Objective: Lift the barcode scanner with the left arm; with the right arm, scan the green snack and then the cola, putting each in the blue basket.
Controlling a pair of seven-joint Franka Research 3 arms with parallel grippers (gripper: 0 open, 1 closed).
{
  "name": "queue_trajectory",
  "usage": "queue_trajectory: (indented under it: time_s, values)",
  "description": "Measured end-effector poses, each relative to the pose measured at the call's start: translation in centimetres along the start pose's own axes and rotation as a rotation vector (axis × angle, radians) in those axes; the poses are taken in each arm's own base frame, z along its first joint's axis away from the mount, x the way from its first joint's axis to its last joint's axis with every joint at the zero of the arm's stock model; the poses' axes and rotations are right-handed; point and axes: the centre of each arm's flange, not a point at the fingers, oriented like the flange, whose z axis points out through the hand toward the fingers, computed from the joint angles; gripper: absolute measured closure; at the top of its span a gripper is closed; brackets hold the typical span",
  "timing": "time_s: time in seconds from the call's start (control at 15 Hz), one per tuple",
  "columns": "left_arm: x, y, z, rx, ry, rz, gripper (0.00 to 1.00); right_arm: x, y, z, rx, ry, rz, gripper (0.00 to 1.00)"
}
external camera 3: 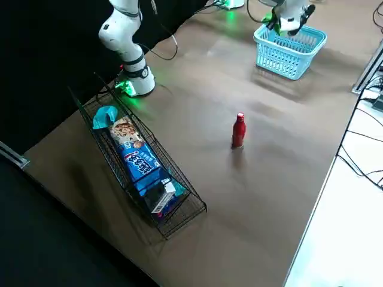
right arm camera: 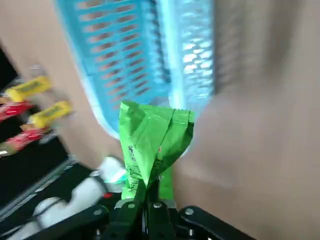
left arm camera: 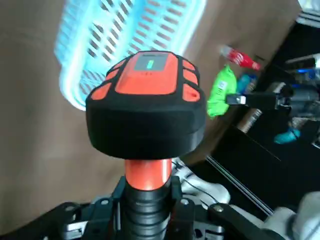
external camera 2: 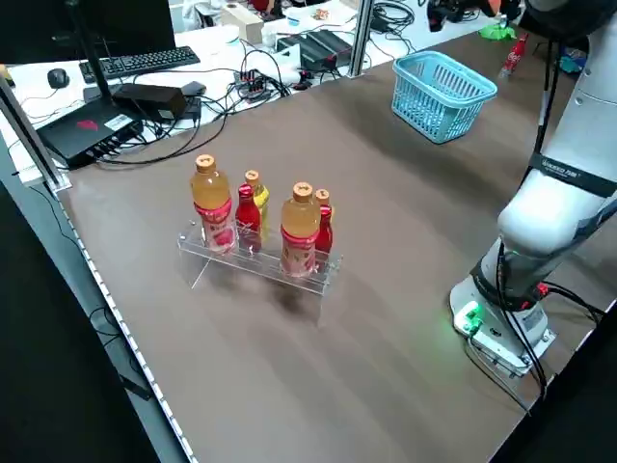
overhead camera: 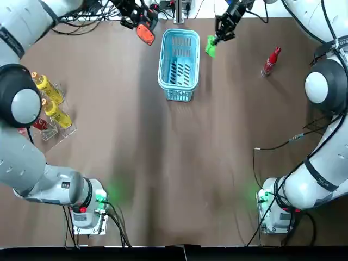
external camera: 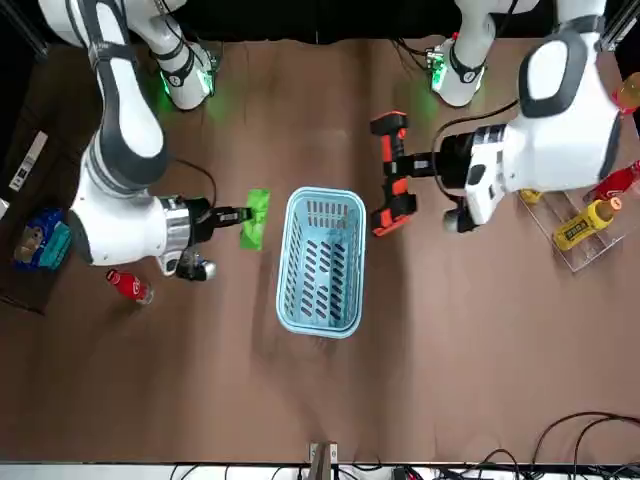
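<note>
- Grip of the left claw (external camera: 408, 165): closed on the handle of the barcode scanner (external camera: 392, 178), which is held clear of the table (external camera: 480, 340). The lifting step looks done.
- The right claw (external camera: 238, 214) is pinched shut on one end of the green snack (external camera: 256, 218). The packet is up off the table and sticks out from the fingertips toward the basket.
- The blue basket (external camera: 287, 262) sits between the two claws. The snack is just beside one long wall and the scanner near the opposite one, and neither is over the opening.
- Nothing shows inside the basket, so the snack has not yet been dropped in. The pictures do not show whether it has been scanned. My reading is that the scan is the step in hand.
- The cola (overhead camera: 270, 61) stands upright on the table, well apart from the right claw and on the far side of it from the basket. It looks untouched.
- Left to do, by this reading: finish with the snack and place it in the basket, then fetch, scan and place the cola.
</note>
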Motion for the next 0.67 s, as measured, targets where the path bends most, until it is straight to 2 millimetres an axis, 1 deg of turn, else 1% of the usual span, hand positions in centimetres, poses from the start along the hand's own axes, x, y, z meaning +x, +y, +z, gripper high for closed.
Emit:
queue_trajectory:
  time_s: [0.07, 0.13, 0.27, 0.4, 0.53, 0.67]
  values:
    - [0.4, 0.4, 1.2, -0.02, -0.029, 0.0, 0.63, -0.3, -1.4, 0.2, 0.054, -0.006, 0.007, 0.97]
    - [1.6, 1.2, 3.8, -0.041, -0.056, 0.002, 0.63, -0.7, -3.4, 0.6, 0.136, -0.008, 0.017, 0.97]
    - [2.9, 2.3, 6.4, -0.059, -0.032, 0.007, 0.63, -0.6, -4.9, 1.3, 0.182, 0.027, 0.015, 0.97]
    - [3.6, 3.4, 8.7, -0.074, 0.004, 0.017, 0.63, -0.6, -6.3, 2.4, 0.208, 0.059, 0.013, 0.97]
    - [3.7, 4.3, 10.2, -0.085, 0.031, 0.027, 0.63, -0.6, -7.2, 3.6, 0.211, 0.074, 0.01, 0.97]
    - [3.9, 4.9, 10.7, -0.095, 0.046, 0.035, 0.63, -0.4, -7.4, 4.2, 0.211, 0.086, 0.012, 0.97]
